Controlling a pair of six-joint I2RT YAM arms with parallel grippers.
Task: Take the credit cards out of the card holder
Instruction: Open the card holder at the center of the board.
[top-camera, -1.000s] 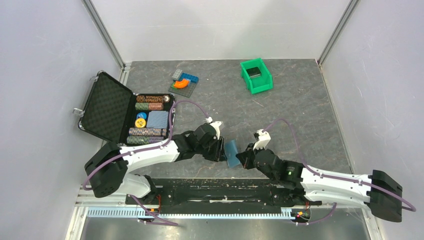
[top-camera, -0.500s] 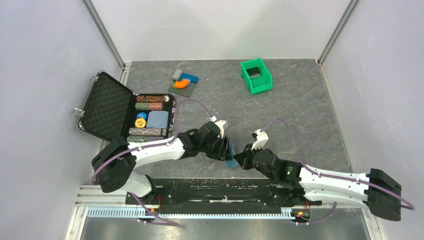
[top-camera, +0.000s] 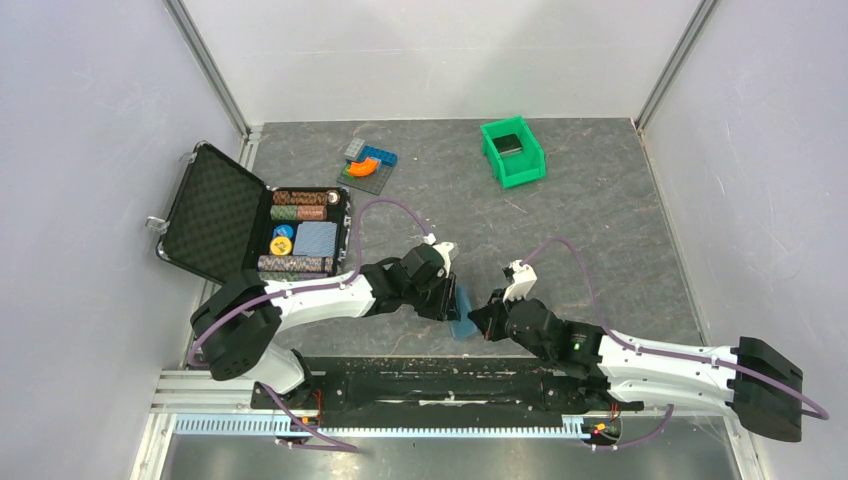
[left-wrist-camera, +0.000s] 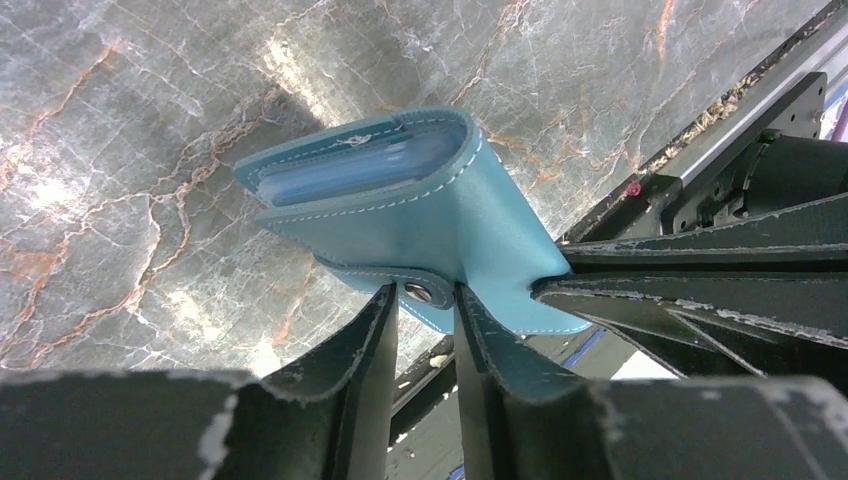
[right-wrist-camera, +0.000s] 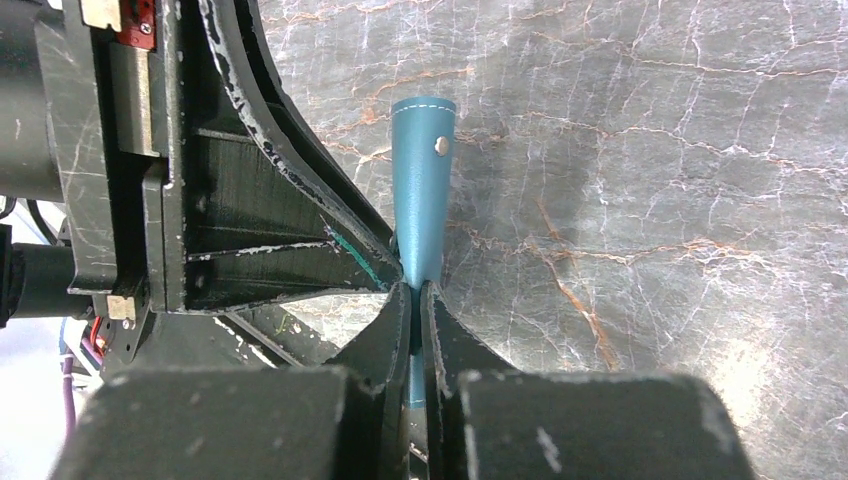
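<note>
Only the right tool has hold of the card holder (left-wrist-camera: 400, 200) right now. It's held over the table (top-camera: 600, 230) near the front edge, right between the two arms. Left tool (left-wrist-camera: 425, 297) has its fingers closing in on the little snap strap (left-wrist-camera: 385, 278), with the metal stud sitting between the tips. Right tool (right-wrist-camera: 415, 292) is pinched tight on the thin edge at the other end, jaws basically together with just the leather between them. The card holder is folded over, and from the left wrist view a paler blue layer peeks out at the open end. Further back there's an open black case (top-camera: 215, 215) with poker chips (top-camera: 298, 198) on the left and a green bin (top-camera: 512, 152) at the back, both well apart from the tools.
</note>
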